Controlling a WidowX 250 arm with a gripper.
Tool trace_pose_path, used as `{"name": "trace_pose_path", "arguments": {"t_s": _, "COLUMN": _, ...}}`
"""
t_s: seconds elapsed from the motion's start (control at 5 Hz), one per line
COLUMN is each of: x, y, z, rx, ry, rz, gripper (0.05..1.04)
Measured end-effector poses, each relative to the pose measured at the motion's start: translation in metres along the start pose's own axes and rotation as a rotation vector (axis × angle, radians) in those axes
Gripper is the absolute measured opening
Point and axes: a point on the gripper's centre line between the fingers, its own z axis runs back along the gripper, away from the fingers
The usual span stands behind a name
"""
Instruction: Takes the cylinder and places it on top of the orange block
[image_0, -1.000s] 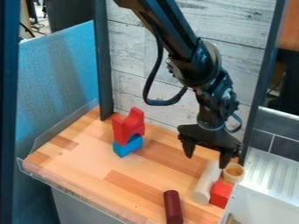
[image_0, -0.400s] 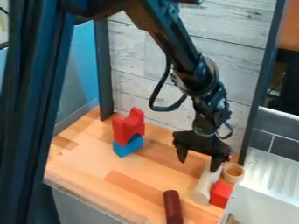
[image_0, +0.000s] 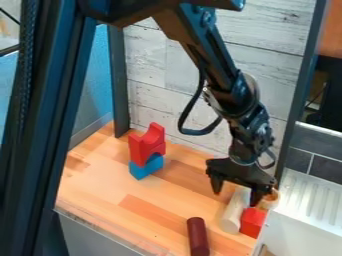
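Though round, pale cylinder (image_0: 233, 215) on wood (image_0: 100, 187)

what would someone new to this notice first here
Probably the big black arm slanting down from the top edge, its open gripper hanging by the pale cylinder at the lower right. Next, the bright red arched piece on a blue block, left of centre on the wooden surface. A dark red cylinder also stands out near the bottom edge.
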Motion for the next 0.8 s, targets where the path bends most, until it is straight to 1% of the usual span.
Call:
{"name": "trace_pose_path", "arguments": {"t_s": 0.2, "x": -0.002, "y": -0.005, "z": 0.000, "rx": 0.004, "ry": -0.010, "rz": 0.004, "gripper": 1.000}}
{"name": "trace_pose_path", "arguments": {"t_s": 0.4, "x": -0.013, "y": -0.004, "z": -0.016, "rx": 0.050, "ry": 0.016, "rz": -0.009, "gripper": 1.000}}
{"name": "trace_pose_path", "arguments": {"t_s": 0.6, "x": -0.012, "y": 0.000, "z": -0.024, "rx": 0.086, "ry": 0.014, "rz": -0.004, "gripper": 0.962}}
{"name": "trace_pose_path", "arguments": {"t_s": 0.8, "x": -0.010, "y": 0.000, "z": -0.027, "rx": 0.101, "ry": 0.015, "rz": -0.001, "gripper": 0.709}}
